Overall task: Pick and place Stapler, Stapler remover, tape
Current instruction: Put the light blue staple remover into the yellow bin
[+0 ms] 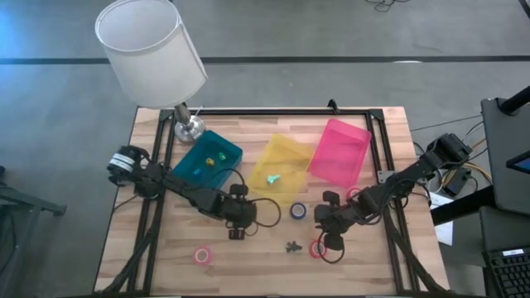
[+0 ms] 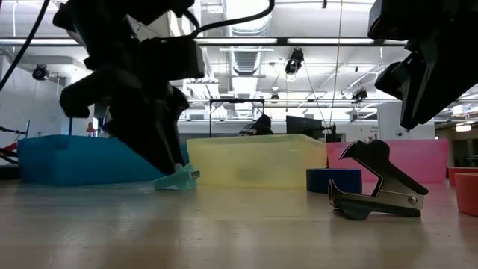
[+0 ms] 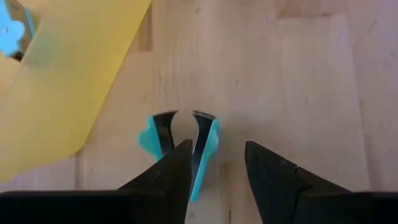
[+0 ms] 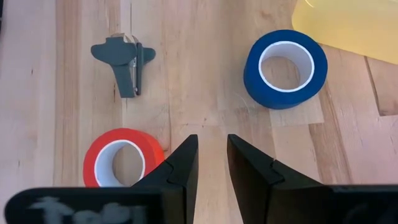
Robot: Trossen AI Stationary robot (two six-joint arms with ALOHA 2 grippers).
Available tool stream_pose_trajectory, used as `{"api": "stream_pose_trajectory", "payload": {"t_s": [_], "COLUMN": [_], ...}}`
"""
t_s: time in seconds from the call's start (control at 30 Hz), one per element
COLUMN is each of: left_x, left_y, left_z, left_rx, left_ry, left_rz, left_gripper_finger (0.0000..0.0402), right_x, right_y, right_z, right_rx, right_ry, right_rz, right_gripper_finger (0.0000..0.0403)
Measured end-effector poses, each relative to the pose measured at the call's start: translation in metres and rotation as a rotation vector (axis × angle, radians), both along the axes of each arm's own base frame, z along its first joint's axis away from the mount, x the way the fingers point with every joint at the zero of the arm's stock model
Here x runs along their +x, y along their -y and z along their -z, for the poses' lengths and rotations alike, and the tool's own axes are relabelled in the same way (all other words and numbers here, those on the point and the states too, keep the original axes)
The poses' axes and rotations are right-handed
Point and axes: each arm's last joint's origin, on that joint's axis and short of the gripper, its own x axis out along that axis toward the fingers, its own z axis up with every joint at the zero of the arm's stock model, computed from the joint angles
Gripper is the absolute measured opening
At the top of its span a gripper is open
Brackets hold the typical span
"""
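Left gripper (image 3: 217, 163) jaws apart beside half-hidden teal staple remover (image 3: 205, 149), right gripper (image 4: 212, 158) jaws narrowly apart.

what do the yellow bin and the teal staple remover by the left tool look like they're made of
The yellow bin looks like translucent plastic: the wood grain shows faintly through its wall. The teal staple remover seems to have matte plastic grips over thin, shiny dark jaws, probably metal. The left tool sits open right at it.

Both arms are showing dark, near-black jointed links with black cables looping beside them. The left gripper (image 3: 217, 180) and right gripper (image 4: 212, 165) are each presenting two matte black, wedge-shaped fingers tapering toward the tips.
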Motion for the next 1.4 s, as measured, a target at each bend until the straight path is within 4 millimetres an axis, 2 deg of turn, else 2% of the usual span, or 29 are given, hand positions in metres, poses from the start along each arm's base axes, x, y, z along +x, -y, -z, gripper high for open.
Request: {"api": "stream_pose_trajectory", "payload": {"t_s": [0.27,0.6,0.97,1.07,1.3,1.4], "left_x": [-0.003,0.001,0.004,0.005,0.005,0.007], "left_y": [-0.003,-0.015,-0.017,-0.017,-0.017,-0.017], "left_z": [0.009,0.011,0.015,0.015,0.014,0.01], "left_rx": [0.008,0.01,-0.014,-0.01,-0.006,0.004], "left_ry": [0.032,0.026,0.02,0.029,0.038,0.055], "left_rz": [-0.011,-0.038,-0.006,0.008,-0.001,-0.012], "left_gripper_finger": [0.0137,0.0131,0.0127,0.011,0.0035,0.0027], "right_x": [0.0,0.0,0.0,0.0,0.0,0.0], "right_y": [0.0,0.0,0.0,0.0,0.0,0.0], "right_z": [0.0,0.0,0.0,0.0,0.0,0.0], "right_rx": [0.0,0.002,0.002,0.001,0.002,0.002], "right_ry": [0.0,0.0,0.0,-0.001,-0.001,-0.001], "right_rz": [0.0,0.002,0.002,0.002,0.002,0.002], "right_gripper_finger": [0.0079,0.0079,0.0079,0.0079,0.0079,0.0079]}}
